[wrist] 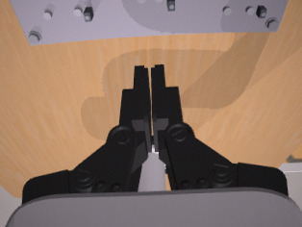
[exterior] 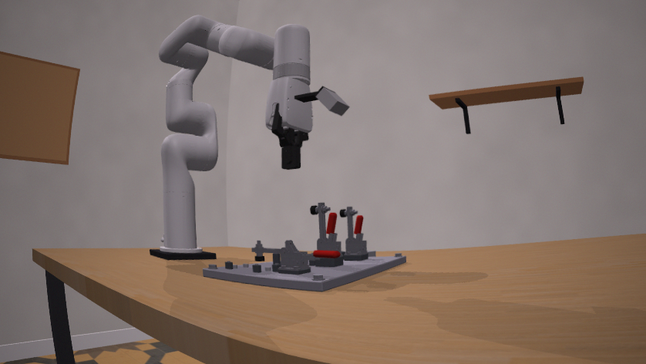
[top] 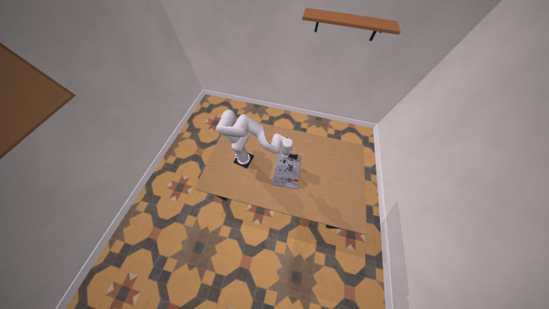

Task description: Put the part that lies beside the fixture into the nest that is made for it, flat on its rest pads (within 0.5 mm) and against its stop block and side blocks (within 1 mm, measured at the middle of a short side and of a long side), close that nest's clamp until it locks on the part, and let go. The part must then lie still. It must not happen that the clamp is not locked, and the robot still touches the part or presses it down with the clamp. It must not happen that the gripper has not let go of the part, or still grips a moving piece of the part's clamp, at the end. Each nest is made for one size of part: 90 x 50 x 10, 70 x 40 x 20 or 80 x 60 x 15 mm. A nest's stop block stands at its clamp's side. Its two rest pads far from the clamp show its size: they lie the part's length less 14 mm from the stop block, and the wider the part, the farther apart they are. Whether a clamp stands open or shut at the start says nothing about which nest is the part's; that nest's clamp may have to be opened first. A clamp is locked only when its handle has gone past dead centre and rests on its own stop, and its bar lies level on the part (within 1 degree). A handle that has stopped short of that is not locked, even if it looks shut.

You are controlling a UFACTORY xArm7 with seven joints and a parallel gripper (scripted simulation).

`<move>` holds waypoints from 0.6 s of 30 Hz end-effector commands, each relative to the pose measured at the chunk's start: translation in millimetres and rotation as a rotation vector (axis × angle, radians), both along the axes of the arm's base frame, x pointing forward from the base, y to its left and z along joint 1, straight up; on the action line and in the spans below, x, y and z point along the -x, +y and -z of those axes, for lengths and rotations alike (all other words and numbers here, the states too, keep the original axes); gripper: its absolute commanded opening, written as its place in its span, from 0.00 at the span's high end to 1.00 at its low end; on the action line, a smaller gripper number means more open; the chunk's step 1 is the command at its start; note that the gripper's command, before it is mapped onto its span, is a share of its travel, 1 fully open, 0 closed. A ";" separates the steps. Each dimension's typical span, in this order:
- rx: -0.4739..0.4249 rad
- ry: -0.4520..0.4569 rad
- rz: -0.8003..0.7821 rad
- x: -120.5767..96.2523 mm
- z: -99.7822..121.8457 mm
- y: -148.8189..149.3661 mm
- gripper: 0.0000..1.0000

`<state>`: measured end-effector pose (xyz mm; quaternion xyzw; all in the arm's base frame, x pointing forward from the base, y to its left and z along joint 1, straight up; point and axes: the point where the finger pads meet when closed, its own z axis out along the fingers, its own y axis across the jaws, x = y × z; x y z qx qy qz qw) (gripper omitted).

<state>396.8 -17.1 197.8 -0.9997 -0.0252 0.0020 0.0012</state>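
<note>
My gripper (top: 284, 161) (exterior: 291, 166) (wrist: 150, 84) is shut and empty, pointing down high above the fixture plate (top: 285, 175) (exterior: 350, 274) (wrist: 48, 29). The nearest clamp in the exterior view (exterior: 291, 261) has its bar out level and its red handle (exterior: 326, 254) (top: 295, 180) lying low; whether it is locked cannot be told. The middle clamp (exterior: 321, 226) and the far clamp (exterior: 349, 230) stand open, with bars upright and red handles raised. The part does not show in any view; the arm may hide it in the top view.
The fixture plate lies on the wooden table (top: 330, 172) (exterior: 226, 311) (wrist: 58, 96), in front of the arm's base (top: 243, 160) (exterior: 182, 254). Small pads and blocks stand up from the plate. The upright clamp bars are the tallest things on it. A wall shelf (top: 351, 21) (exterior: 506, 93) is at the back.
</note>
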 end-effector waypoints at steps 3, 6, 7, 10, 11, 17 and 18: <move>0.000 -0.004 0.000 -1.2 -1.6 -0.1 1.00; 0.000 -0.004 0.000 -1.2 -1.6 -0.1 1.00; 0.000 -0.004 0.000 -1.2 -1.6 -0.1 1.00; 0.000 -0.004 0.000 -1.2 -1.6 -0.1 0.53; 0.000 -0.004 0.000 -1.2 -1.6 -0.1 0.53; 0.000 -0.004 0.000 -1.2 -1.6 -0.1 0.53; 0.000 -0.004 0.000 -1.2 -1.6 -0.1 0.53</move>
